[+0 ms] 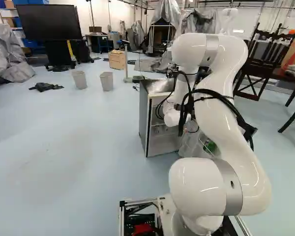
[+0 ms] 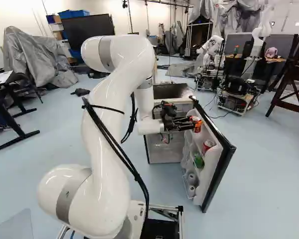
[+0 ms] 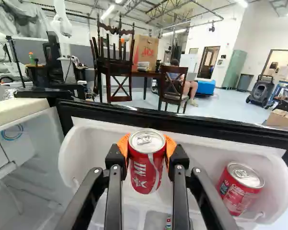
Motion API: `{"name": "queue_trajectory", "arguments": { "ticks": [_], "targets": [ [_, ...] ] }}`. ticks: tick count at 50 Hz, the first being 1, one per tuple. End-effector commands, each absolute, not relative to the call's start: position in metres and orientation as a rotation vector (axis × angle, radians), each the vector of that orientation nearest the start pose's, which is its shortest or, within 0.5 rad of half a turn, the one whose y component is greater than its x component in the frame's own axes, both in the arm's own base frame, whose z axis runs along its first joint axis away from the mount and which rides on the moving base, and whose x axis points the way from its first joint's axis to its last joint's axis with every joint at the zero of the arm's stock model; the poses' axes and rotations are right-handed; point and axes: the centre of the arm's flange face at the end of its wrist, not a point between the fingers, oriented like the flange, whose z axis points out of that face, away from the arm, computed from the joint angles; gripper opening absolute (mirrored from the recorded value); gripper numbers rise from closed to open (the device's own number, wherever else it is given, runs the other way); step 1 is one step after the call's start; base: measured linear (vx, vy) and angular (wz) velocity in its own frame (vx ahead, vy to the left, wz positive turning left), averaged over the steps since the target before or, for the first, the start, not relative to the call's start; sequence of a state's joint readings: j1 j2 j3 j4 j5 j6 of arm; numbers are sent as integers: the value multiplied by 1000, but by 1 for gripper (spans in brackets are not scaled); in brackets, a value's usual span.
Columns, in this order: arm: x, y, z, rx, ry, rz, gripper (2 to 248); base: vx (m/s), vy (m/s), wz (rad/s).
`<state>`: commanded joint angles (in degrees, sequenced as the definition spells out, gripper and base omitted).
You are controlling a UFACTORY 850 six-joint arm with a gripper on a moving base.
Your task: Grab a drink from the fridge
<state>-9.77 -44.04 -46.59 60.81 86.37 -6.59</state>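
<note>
Hand (image 3: 146, 147): part-closed, gripping the red can (image 3: 147, 165) from both sides.
Fridge door (image 3: 211, 126): open.
Can: grasped at the door; we judge only withdrawal is left.

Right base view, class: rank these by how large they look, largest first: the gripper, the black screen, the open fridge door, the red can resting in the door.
1. Open fridge door
2. Black screen
3. Gripper
4. Red can
</note>
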Motion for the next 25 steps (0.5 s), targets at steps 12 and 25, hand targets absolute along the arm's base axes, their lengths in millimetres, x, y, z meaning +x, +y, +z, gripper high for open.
{"name": "queue_trajectory", "arguments": {
  "ticks": [12,25],
  "targets": [
    [462,-153,224,1517,-960,1397,96,0,0,0],
    [460,-142,225,1552,-925,1421,96,0,0,0]
  ]
}}
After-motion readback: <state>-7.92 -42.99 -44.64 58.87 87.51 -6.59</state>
